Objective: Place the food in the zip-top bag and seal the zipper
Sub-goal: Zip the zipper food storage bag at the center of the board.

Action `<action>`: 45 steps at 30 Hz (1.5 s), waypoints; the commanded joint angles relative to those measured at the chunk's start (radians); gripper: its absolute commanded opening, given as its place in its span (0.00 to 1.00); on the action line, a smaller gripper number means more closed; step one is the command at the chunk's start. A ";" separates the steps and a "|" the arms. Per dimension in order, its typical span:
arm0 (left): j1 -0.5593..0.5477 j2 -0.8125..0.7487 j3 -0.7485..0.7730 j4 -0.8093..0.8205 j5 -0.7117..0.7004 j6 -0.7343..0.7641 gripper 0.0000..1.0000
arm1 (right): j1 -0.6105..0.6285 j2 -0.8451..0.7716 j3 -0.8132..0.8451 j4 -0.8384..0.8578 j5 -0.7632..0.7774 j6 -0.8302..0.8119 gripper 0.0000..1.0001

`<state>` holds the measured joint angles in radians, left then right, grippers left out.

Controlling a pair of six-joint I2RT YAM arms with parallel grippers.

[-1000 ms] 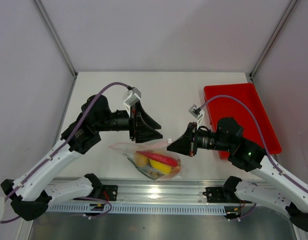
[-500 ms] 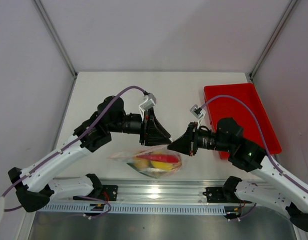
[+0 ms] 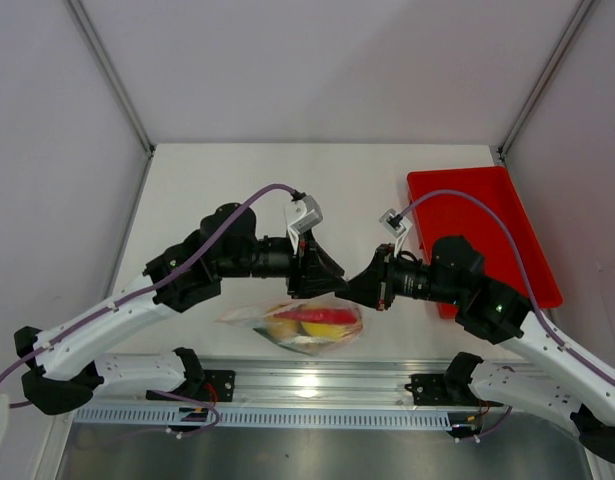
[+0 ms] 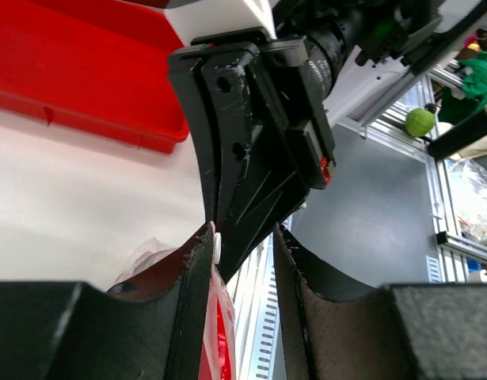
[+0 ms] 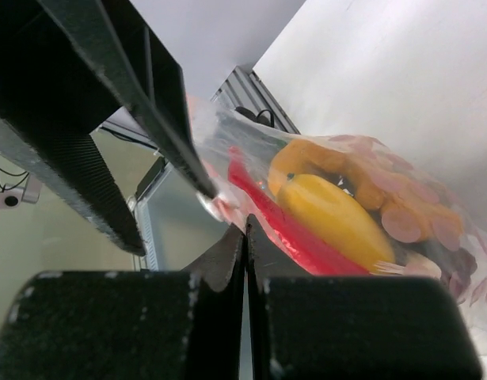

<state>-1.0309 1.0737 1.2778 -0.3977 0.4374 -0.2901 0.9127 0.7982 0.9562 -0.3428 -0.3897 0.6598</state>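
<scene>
left gripper (image 4: 245,237) is at the far side of the zip-top bag (image 3: 287,322), jaws a narrow gap apart, with the bag's red edge against one finger inside that gap

bag hangs above the table (image 3: 217,190) by the front rail (image 3: 317,385); food (image 3: 312,320) is inside it, a yellow pepper (image 5: 330,214) and a red piece (image 5: 279,229) show

right gripper (image 5: 245,226) is at the bag's far right corner, fingers pressed together, almost tip to tip with the left one. film is caught

both wrists crowd the bag's far edge

red tray (image 3: 487,215) is well right of the bag, partly under the right arm
</scene>
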 commanded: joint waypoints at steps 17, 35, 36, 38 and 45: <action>-0.089 -0.003 0.015 -0.053 -0.272 0.075 0.61 | 0.008 -0.010 0.036 0.014 0.022 0.014 0.00; -0.089 -0.018 -0.046 -0.059 -0.241 0.023 0.01 | 0.023 -0.042 -0.007 0.090 0.121 0.043 0.00; -0.089 -0.020 -0.047 -0.066 -0.241 0.020 0.01 | 0.031 -0.047 -0.022 0.108 0.138 0.043 0.00; -0.089 -0.021 -0.049 -0.079 -0.244 0.011 0.01 | 0.058 -0.066 -0.043 0.123 0.199 0.038 0.00; -0.089 -0.043 -0.069 -0.108 -0.267 -0.006 0.01 | 0.104 -0.093 -0.085 0.159 0.316 0.043 0.00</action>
<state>-1.1145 1.0603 1.2240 -0.4591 0.1852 -0.2794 1.0107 0.7288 0.8745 -0.2893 -0.1654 0.6876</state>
